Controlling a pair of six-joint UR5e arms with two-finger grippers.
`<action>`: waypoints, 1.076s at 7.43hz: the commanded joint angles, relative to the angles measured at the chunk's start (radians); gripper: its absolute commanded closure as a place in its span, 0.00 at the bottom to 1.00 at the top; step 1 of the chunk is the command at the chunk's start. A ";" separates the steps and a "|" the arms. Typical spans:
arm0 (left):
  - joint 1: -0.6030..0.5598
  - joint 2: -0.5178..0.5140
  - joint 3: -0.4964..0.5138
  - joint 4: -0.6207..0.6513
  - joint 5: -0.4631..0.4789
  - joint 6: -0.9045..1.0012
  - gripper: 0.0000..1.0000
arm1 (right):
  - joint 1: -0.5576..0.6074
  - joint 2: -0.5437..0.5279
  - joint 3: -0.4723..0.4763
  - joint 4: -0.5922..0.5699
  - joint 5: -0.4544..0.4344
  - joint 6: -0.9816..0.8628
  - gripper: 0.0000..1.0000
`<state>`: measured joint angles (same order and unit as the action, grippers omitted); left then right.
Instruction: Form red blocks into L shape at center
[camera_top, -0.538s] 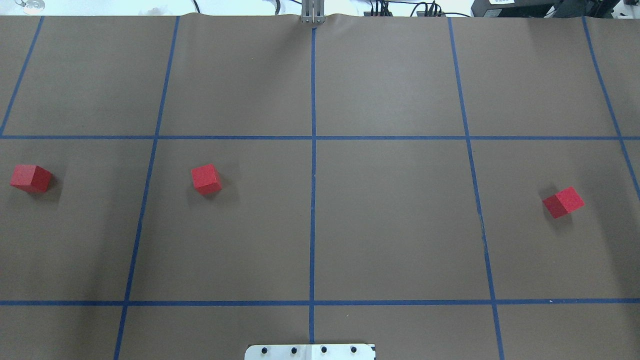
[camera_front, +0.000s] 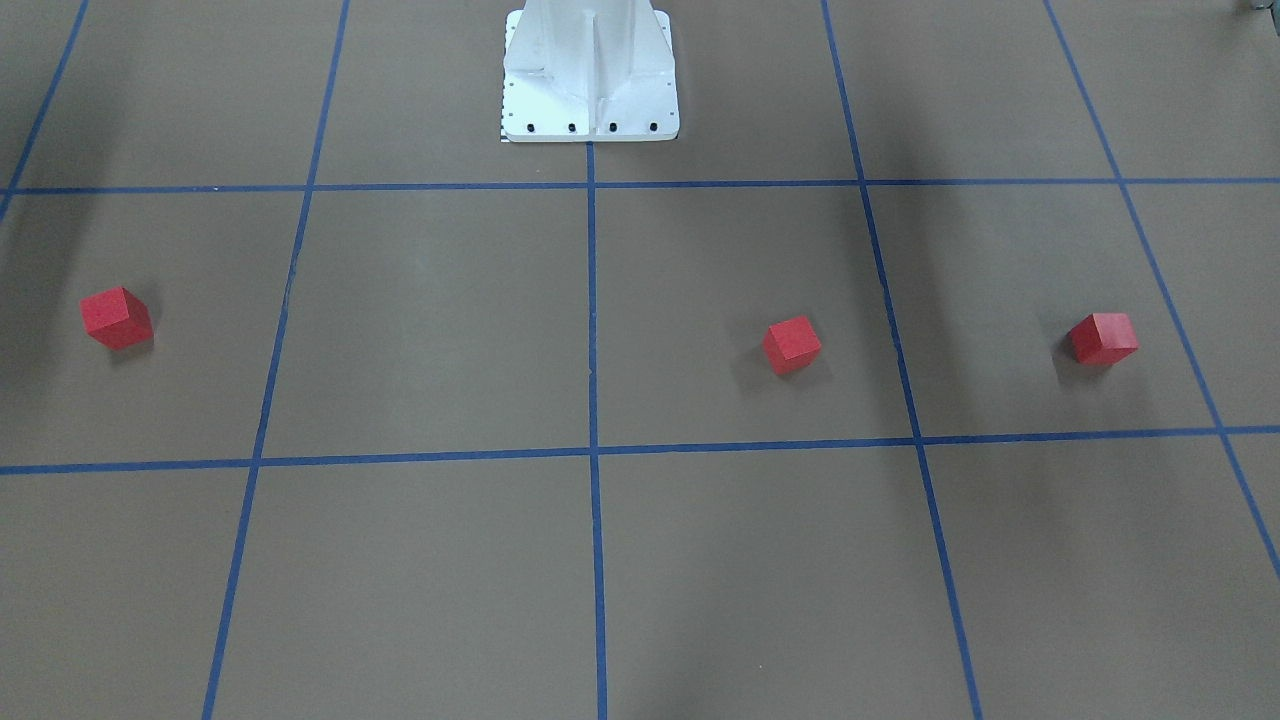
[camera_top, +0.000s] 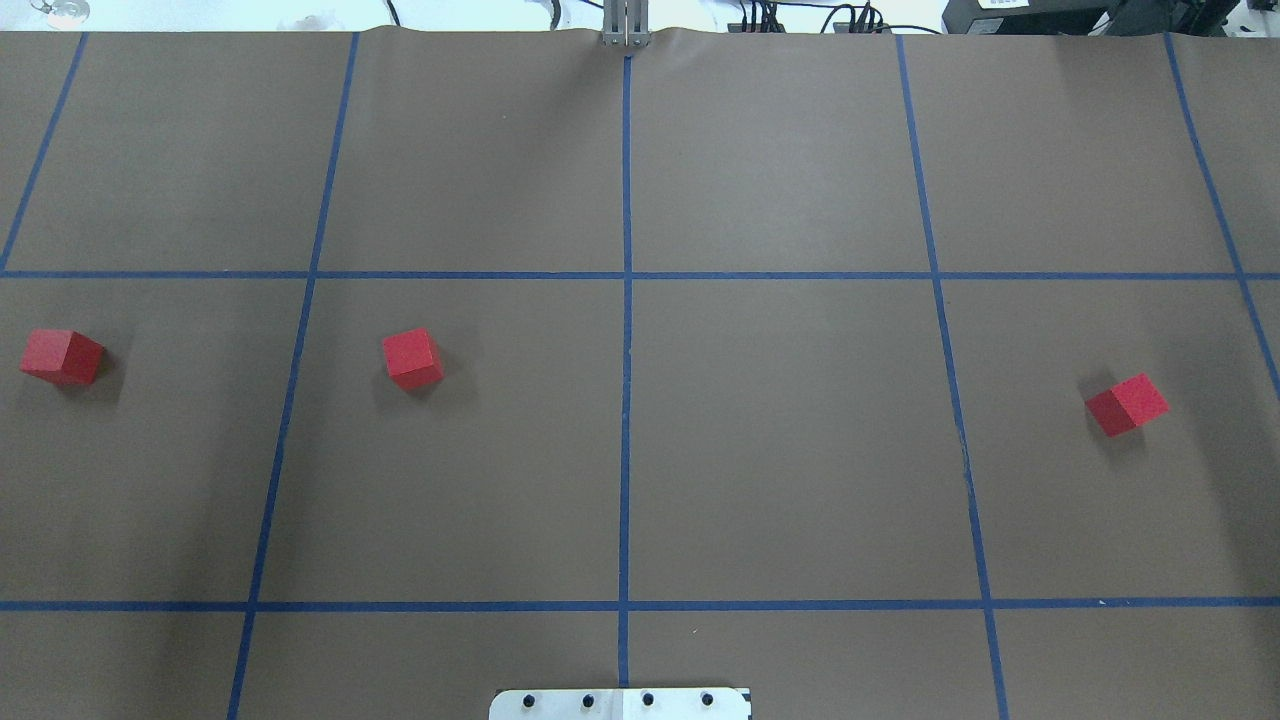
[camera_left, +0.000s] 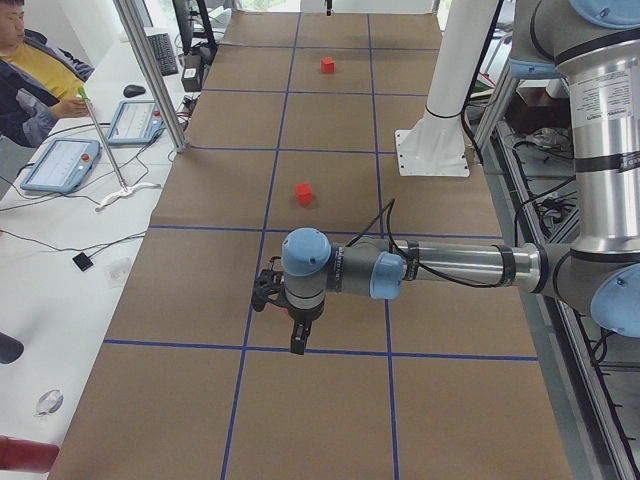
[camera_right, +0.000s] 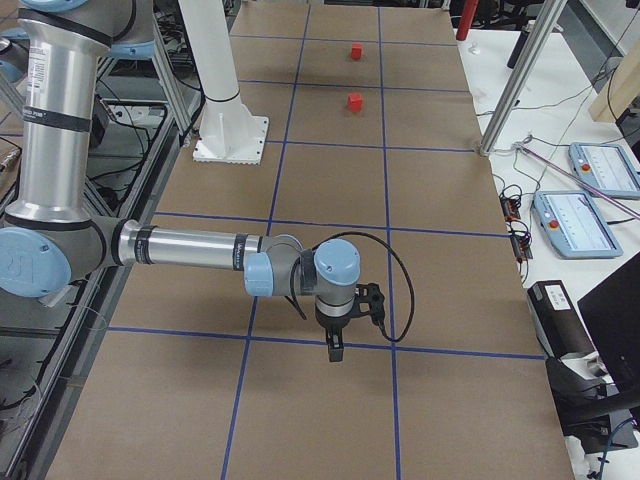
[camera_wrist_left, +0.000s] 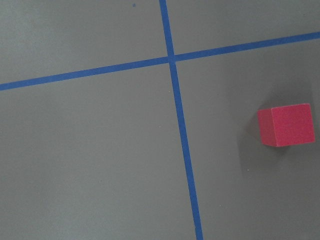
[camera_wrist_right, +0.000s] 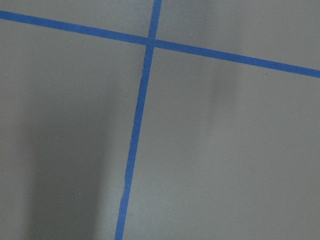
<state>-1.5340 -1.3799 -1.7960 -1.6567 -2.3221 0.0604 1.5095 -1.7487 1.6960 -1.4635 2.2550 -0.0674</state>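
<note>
Three red blocks lie apart on the brown table. In the overhead view one block is at the far left, one left of centre, one at the far right. The front view shows them mirrored. One block shows in the left wrist view. My left gripper hangs over the table's left end. My right gripper hangs over its right end. Both show only in the side views, so I cannot tell whether they are open or shut.
Blue tape lines mark a grid on the table. The white robot base stands at the table's edge, in the middle. An operator with tablets sits across the table. Metal posts stand along that side.
</note>
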 joint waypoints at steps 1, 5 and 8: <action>0.002 -0.013 -0.016 -0.005 0.000 -0.013 0.00 | 0.000 0.000 0.010 0.002 0.000 0.001 0.00; -0.005 -0.056 -0.023 -0.014 0.003 -0.008 0.00 | 0.002 0.006 0.046 0.127 0.020 0.003 0.00; -0.003 -0.177 0.006 -0.049 0.001 -0.013 0.00 | 0.000 0.009 0.033 0.369 0.038 0.039 0.00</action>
<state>-1.5373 -1.5082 -1.8076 -1.6993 -2.3197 0.0498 1.5097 -1.7401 1.7337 -1.1860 2.2767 -0.0547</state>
